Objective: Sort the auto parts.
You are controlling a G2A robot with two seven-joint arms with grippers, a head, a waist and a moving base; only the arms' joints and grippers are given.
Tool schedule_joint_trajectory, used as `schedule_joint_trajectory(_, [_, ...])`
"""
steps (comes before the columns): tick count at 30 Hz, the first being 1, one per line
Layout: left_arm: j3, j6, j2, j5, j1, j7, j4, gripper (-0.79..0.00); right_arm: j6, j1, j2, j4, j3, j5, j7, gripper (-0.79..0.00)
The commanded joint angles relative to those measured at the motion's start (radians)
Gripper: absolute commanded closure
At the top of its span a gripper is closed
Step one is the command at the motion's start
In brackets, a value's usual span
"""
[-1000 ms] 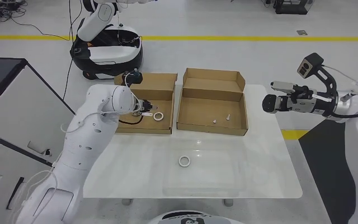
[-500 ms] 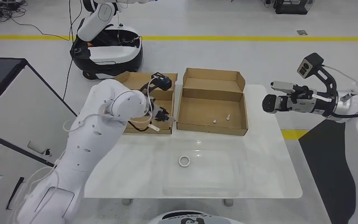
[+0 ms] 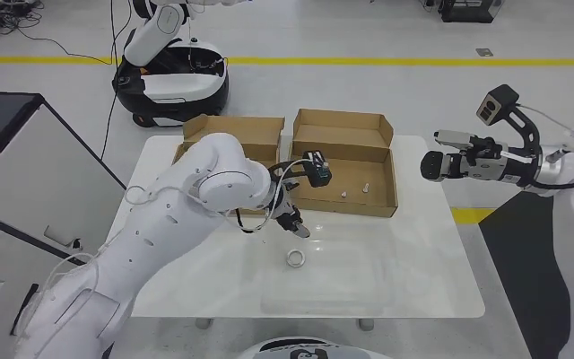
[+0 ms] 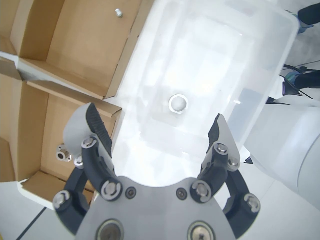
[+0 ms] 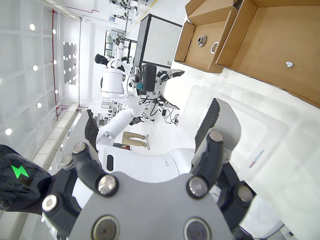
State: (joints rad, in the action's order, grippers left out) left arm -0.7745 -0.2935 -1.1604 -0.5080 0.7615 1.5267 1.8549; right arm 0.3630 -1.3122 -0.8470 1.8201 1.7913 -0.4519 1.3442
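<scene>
Left arm over the bin, right arm parked off the desk's right edge.

At the desk's (image 3: 430, 269) far left, the left cardboard box (image 5: 181, 48) holds a flanged metal fitting (image 5: 201, 40) and a white ring (image 5: 214, 47) just beside it. In front, the left gripper (image 4: 155, 113) hangs over the left end of the clear plastic bin (image 4: 291, 38) along the near edge, jaws spread wide and empty, above a metal ring (image 4: 178, 103) lying on the bin's floor. The right cardboard box (image 3: 314, 179) holds two bolts (image 3: 343, 192) near its front wall. Beyond the right edge, the right gripper (image 5: 152, 112) gapes wide too, gripping nothing.
</scene>
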Motion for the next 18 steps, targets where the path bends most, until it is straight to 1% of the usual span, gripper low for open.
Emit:
schedule_joint_trajectory(1, [0.001, 0.000, 0.000, -0.003, 0.000, 0.000, 0.000, -0.785, 0.000, 0.000, 0.000, 0.000, 0.000, 0.000, 0.000, -0.785])
schedule_joint_trajectory(11, [0.001, 0.000, 0.000, -0.003, 0.000, 0.000, 0.000, -0.785, 0.000, 0.000, 0.000, 0.000, 0.000, 0.000, 0.000, -0.785])
schedule_joint_trajectory(12, [0.005, -0.009, 0.000, 0.002, 0.008, -0.015, 0.008, -0.785, 0.000, 0.000, 0.000, 0.000, 0.000, 0.000, 0.000, -0.785])
schedule_joint_trajectory(15, [0.030, -0.038, 0.005, 0.009, 0.022, -0.039, 0.043, -0.785, 0.000, 0.000, 0.000, 0.000, 0.000, 0.000, 0.000, -0.785])
schedule_joint_trajectory(18, [0.074, -0.042, 0.014, 0.024, 0.014, -0.042, 0.078, -0.785, 0.000, 0.000, 0.000, 0.000, 0.000, 0.000, 0.000, -0.785])
